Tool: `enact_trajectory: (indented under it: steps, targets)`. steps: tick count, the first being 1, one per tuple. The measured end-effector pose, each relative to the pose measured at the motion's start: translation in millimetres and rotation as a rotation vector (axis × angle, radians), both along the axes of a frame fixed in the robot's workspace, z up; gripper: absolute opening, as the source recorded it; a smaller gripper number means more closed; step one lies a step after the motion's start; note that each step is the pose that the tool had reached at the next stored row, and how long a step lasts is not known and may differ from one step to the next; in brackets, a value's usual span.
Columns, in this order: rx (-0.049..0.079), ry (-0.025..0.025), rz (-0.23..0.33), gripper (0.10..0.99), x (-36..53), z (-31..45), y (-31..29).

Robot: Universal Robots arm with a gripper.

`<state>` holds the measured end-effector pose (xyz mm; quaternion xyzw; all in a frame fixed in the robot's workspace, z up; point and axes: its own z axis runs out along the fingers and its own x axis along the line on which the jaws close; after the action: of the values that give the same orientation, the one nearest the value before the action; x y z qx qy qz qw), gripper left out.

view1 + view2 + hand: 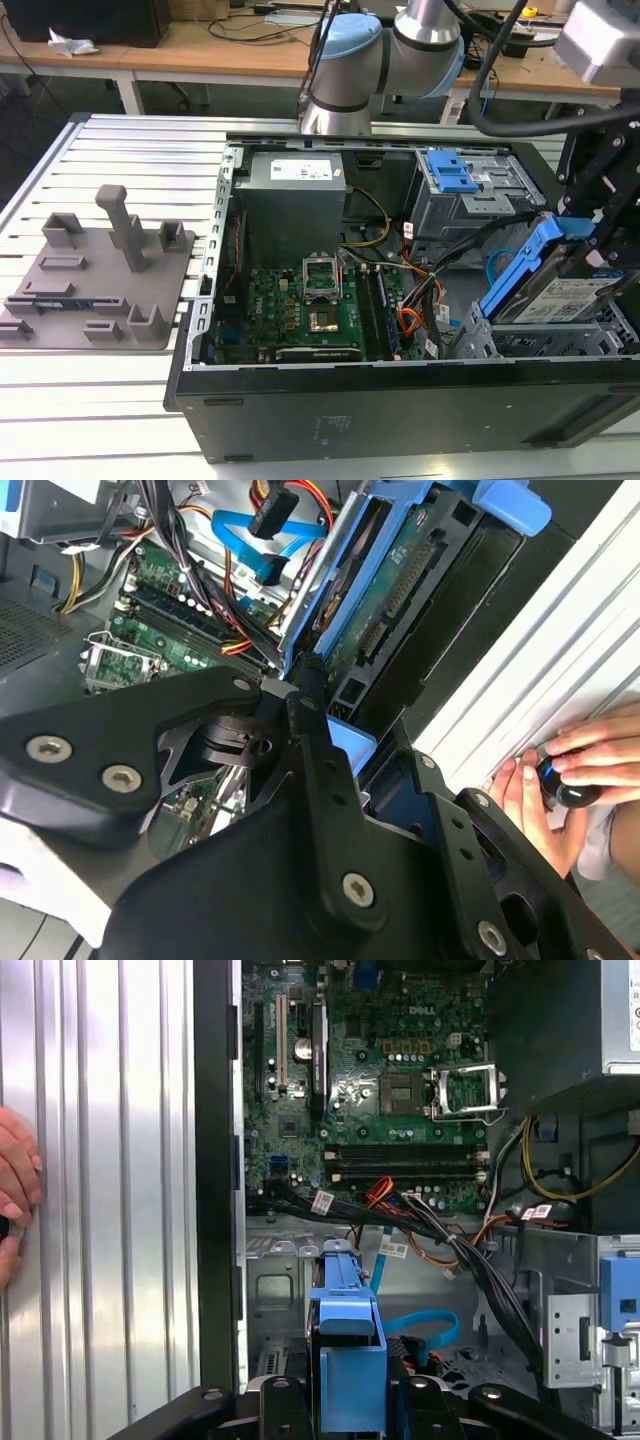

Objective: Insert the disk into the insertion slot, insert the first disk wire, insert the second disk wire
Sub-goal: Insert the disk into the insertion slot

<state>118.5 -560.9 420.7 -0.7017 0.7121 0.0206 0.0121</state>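
Tilted disk sat lower right of exterior view, just above insertion slot, fingers clamped on its blue carrier. Looked stiff, heavyish, shock-sensitive; carrier rails seemed safest hold.

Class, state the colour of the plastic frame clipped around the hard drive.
Bright blue: the frame around the disk, clearest in the exterior view.

Only white printed stickers on the power supply and the disk, plus cable tags; can't make out wording.
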Motion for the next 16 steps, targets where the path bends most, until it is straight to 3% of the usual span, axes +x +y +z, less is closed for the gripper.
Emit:
enact_trajectory:
  steps: [6, 8, 11, 16]
  targets:
    - [-0.001, -0.0001, 0.0, 0.373, 0.0, -13.2, 0.0]
    - [-0.002, 0.0001, 0.0, 0.494, 0.0, -15.1, 0.0]
    - [-0.002, 0.0, 0.0, 0.62, 0.0, -15.2, 0.0]
    - [-0.003, 0.0, 0.001, 0.62, -0.1, -15.2, 0.0]
